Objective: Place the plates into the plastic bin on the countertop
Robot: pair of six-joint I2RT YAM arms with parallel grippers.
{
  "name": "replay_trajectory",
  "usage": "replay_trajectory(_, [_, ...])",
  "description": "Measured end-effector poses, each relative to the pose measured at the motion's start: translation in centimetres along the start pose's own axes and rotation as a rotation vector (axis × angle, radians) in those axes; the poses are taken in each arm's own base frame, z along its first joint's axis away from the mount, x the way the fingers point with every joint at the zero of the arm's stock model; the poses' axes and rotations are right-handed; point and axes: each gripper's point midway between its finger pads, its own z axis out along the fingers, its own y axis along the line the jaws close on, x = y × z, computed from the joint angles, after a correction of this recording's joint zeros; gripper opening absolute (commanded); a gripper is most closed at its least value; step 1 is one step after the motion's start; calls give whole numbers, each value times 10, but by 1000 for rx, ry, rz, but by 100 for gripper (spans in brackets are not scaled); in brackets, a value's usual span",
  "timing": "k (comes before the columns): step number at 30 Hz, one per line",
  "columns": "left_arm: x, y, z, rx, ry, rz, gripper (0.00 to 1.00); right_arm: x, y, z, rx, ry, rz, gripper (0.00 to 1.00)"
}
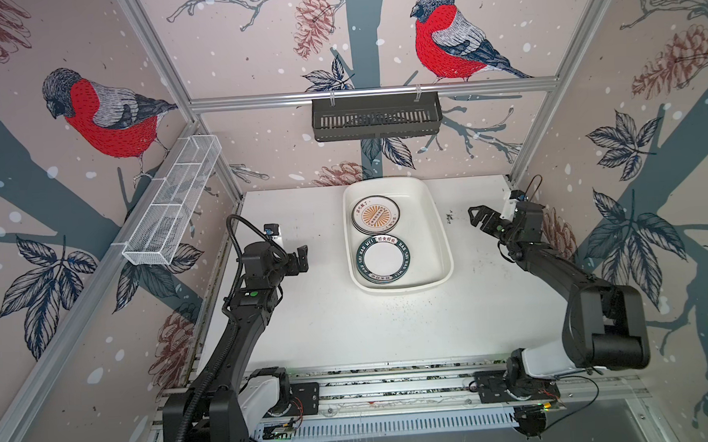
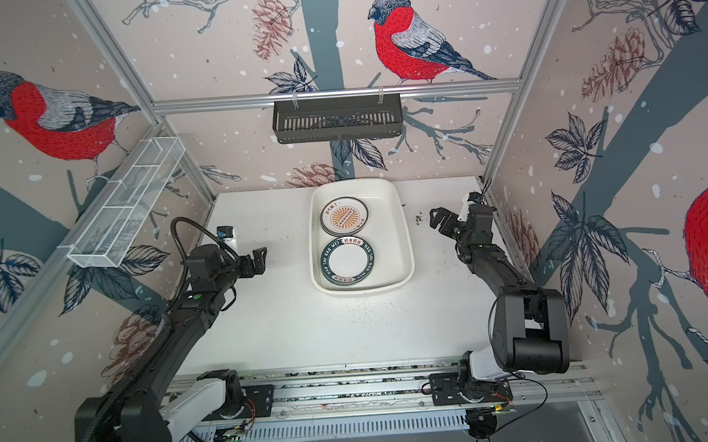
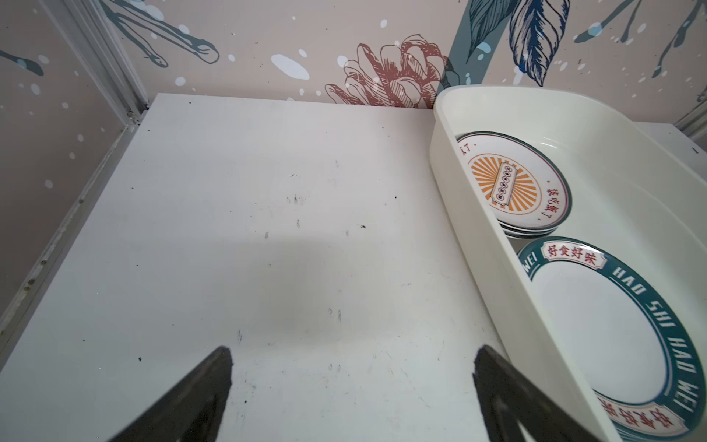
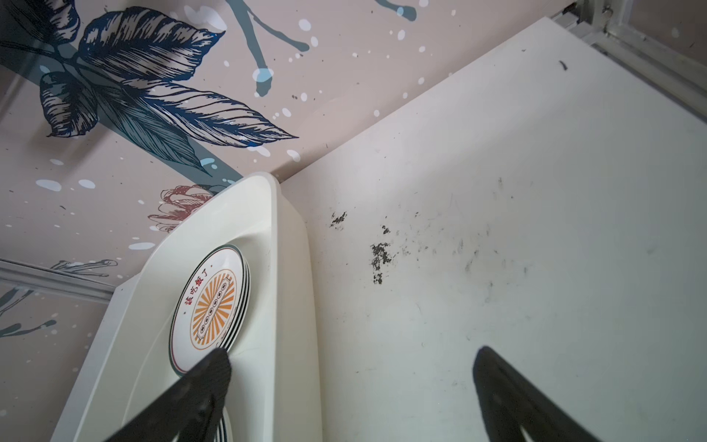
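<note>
The white plastic bin (image 1: 428, 234) (image 2: 391, 236) stands at the back middle of the countertop (image 1: 349, 322). Inside it lie two stacks of plates: an orange sunburst plate (image 1: 375, 214) (image 2: 343, 216) on top at the far end, and a dark lettered-rim plate (image 1: 383, 260) (image 2: 348, 260) nearer. My left gripper (image 1: 303, 258) (image 3: 354, 356) is open and empty, left of the bin (image 3: 478, 229). My right gripper (image 1: 476, 217) (image 4: 352, 354) is open and empty, just right of the bin (image 4: 290, 306), beside the sunburst plate (image 4: 208, 306).
A black slotted basket (image 1: 376, 117) hangs on the back rail. A white wire-mesh tray (image 1: 172, 202) hangs on the left wall. Dark scuffs (image 4: 378, 256) mark the countertop right of the bin. Aluminium rails (image 1: 394, 388) with the arm bases run along the front.
</note>
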Motion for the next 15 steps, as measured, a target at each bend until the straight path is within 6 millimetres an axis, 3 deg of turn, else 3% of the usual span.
replay_trajectory(4, [16, 16, 5, -79, -41, 4, 98, 3, -12, -8, 44, -67, -50, 100])
replay_trajectory(12, [33, 40, 2, -203, -203, 27, 98, 25, -33, -50, 102, -270, -182, 100])
replay_trajectory(15, [39, 47, -2, -232, -256, 37, 98, 22, -33, -59, 110, -331, -233, 99])
